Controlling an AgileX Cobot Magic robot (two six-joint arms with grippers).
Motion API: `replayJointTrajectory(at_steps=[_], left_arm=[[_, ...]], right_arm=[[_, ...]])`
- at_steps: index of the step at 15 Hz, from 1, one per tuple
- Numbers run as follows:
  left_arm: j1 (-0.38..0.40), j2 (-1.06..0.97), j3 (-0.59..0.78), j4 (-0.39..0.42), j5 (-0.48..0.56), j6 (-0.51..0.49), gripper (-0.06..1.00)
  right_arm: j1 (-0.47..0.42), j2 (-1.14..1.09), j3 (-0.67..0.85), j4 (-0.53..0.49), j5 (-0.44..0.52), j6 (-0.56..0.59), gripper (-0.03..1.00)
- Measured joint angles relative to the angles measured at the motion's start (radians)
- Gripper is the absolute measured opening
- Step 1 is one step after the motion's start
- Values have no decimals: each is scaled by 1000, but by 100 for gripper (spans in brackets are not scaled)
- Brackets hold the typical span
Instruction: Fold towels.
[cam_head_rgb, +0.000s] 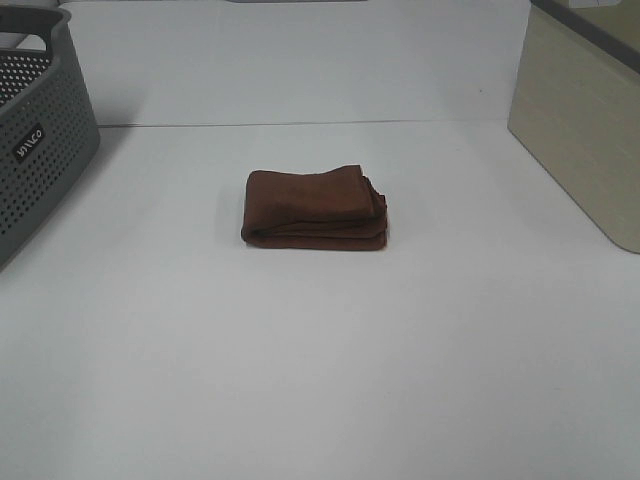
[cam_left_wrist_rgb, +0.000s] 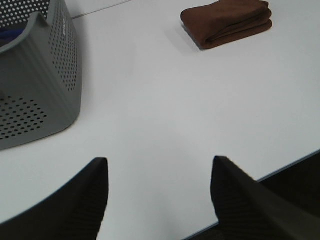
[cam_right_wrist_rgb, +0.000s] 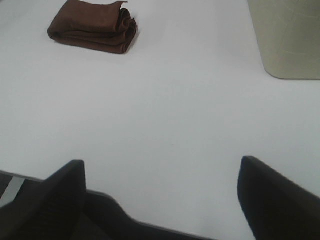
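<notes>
The dark reddish-brown towel (cam_head_rgb: 315, 208) lies folded into a compact stack in the middle of the white table. It also shows in the left wrist view (cam_left_wrist_rgb: 227, 22) and the right wrist view (cam_right_wrist_rgb: 95, 26). No tag shows. My left gripper (cam_left_wrist_rgb: 159, 195) is open and empty, back near the table's front edge, far from the towel. My right gripper (cam_right_wrist_rgb: 162, 200) is open and empty, also back at the front edge, far from the towel. Neither gripper shows in the exterior high view.
A grey perforated basket (cam_head_rgb: 35, 140) stands at the far left, also in the left wrist view (cam_left_wrist_rgb: 37, 75). A beige bin (cam_head_rgb: 580, 120) stands at the far right, also in the right wrist view (cam_right_wrist_rgb: 287, 35).
</notes>
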Motion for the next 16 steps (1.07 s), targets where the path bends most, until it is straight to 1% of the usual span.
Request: replayJointTrajectory(at_steps=[3,10,12,13,15,16], left_arm=[[0,0,19,-4,-5,28,58],[0,0,19,-6,-5,29,58],[13,0,19,-6,-5,29,58],[48,0,19,-6,-5,29,58],[171,0,19,-6,-5,29,58],[280,-4,19,-6,-5,29,58]], right_arm=[[0,-10,17,-1,-38,-12,78],[0,-10,17,-1,-38,-18,78],[0,-10,17,-1,-38,-18,78],[0,-10,17,-1,-38,-18,78],[0,-10,17,-1,-38,-18,78],[-1,-10,17,-1,-38,-18,78]])
